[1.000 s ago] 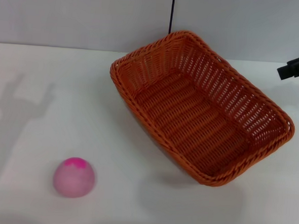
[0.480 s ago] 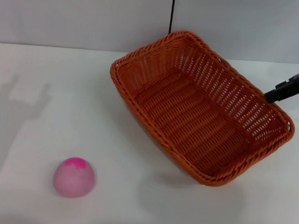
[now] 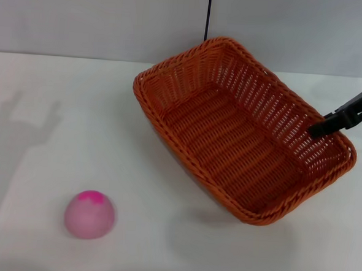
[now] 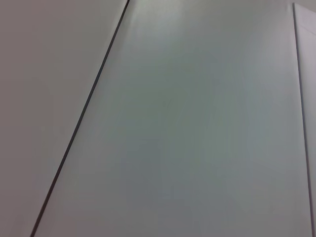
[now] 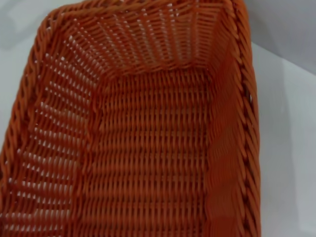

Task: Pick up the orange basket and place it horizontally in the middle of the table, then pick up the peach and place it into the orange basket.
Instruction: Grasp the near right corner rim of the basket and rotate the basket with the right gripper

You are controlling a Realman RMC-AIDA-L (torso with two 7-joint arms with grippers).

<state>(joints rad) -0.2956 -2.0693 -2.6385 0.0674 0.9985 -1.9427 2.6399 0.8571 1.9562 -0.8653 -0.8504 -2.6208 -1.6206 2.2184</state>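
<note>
The orange basket (image 3: pixel 242 136) lies empty on the white table (image 3: pixel 78 104), right of the middle and turned diagonally, one corner toward the back wall. My right gripper (image 3: pixel 320 127) reaches in from the right edge of the head view, its black tip over the basket's right rim, just inside the wall. The right wrist view looks down into the orange basket (image 5: pixel 148 148) from close above. At the front left the pink peach (image 3: pixel 89 214) sits alone on the table, far from both arms. My left gripper is out of view; its wrist camera faces only the wall.
A pale grey wall (image 3: pixel 102 20) with a dark vertical seam (image 3: pixel 208 14) closes off the back of the table. An arm's shadow (image 3: pixel 22 126) falls on the table's left part.
My right gripper has come in from the right edge, moving left and down until its tip hangs over the basket's right rim. Basket and peach have not moved.
</note>
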